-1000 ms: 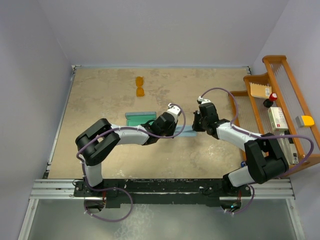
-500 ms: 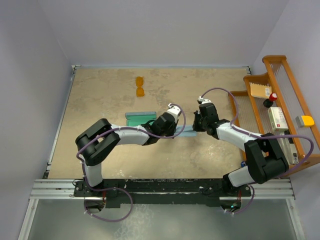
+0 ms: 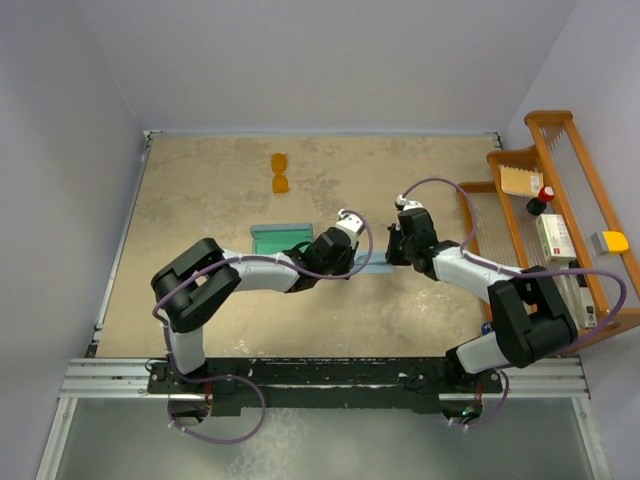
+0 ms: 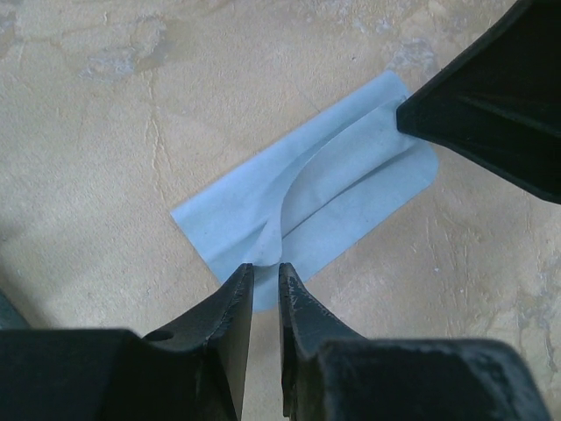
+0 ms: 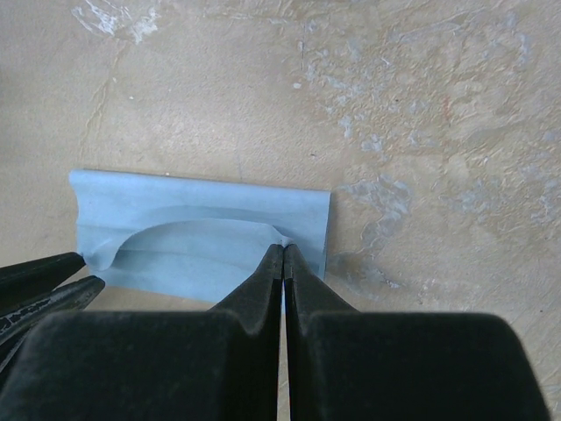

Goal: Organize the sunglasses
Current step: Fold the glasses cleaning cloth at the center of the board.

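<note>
The sunglasses (image 3: 280, 172), orange-lensed, lie at the far middle of the table, away from both grippers. A light blue cloth (image 3: 375, 266) lies flat between the grippers, with a raised fold along it (image 4: 351, 189). My left gripper (image 4: 266, 267) stands at the cloth's left end, open by a narrow gap, with the end of the fold just at its tips. My right gripper (image 5: 282, 247) is shut on the cloth (image 5: 193, 250), pinching the fold near its right end. In the top view the left gripper (image 3: 352, 262) and right gripper (image 3: 393, 258) face each other across the cloth.
An open grey-blue case with teal lining (image 3: 278, 238) lies just left of the left wrist. A wooden rack (image 3: 575, 170) holding small boxes and a bottle stands along the right side. Walls close off the far and left sides.
My left gripper's jaws have parted slightly, releasing their pinch on the cloth, and it has shifted very slightly to the right. The right gripper stays shut on the fold.
</note>
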Controlling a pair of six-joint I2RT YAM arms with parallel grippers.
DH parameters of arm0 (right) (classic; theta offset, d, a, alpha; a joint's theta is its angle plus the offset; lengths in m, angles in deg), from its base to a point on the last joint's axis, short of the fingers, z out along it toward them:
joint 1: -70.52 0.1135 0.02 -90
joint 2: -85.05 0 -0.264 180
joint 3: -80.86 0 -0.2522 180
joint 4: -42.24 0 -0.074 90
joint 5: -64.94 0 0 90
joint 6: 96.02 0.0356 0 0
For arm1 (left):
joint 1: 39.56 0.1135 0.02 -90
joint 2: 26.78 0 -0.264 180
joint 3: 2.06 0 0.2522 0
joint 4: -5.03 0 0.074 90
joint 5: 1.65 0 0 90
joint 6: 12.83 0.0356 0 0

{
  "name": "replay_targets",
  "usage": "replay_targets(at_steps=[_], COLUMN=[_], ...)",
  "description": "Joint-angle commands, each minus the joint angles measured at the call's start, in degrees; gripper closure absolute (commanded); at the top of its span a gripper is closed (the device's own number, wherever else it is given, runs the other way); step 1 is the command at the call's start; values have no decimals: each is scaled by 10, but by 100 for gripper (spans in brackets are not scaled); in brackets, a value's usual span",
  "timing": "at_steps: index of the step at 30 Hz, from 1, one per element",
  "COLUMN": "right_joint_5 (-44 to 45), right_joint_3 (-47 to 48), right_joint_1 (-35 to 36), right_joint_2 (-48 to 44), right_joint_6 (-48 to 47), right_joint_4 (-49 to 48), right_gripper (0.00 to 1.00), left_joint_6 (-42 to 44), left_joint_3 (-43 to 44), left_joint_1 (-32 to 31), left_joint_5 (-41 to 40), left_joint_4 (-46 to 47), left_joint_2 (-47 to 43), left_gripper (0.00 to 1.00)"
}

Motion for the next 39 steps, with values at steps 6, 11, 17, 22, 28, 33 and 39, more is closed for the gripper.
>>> replay_targets(at_steps=[6,11,17,22,28,33,39], right_joint_5=[-2,-8,-9,-8,-6,-6,-7], right_joint_3=[-13,-14,-18,-18,-19,-19,-19], right_joint_1=[2,3,3,3,4,4,4], right_joint_2=[-12,-10,-10,-7,-8,-10,-9], right_joint_6=[0,0,0,0,0,0,-1], right_joint_4=[-15,-17,-19,-19,-18,-18,-19], right_gripper=[100,100,100,100,100,100,100], left_joint_6=[-8,-1,-1,5,10,16,27], left_joint_3=[-18,-22,-21,-12,4,22,26], left_joint_1=[-9,-10,-10,-10,-8,-8,-6], left_joint_5=[-9,-33,-33,-43,-47,-55,-66], left_joint_4=[9,-8,-9,-3,10,7,12], left_joint_2=[-41,-60,-66,-51,-23,4,2], left_gripper=[86,88,91,91,88,83,82])
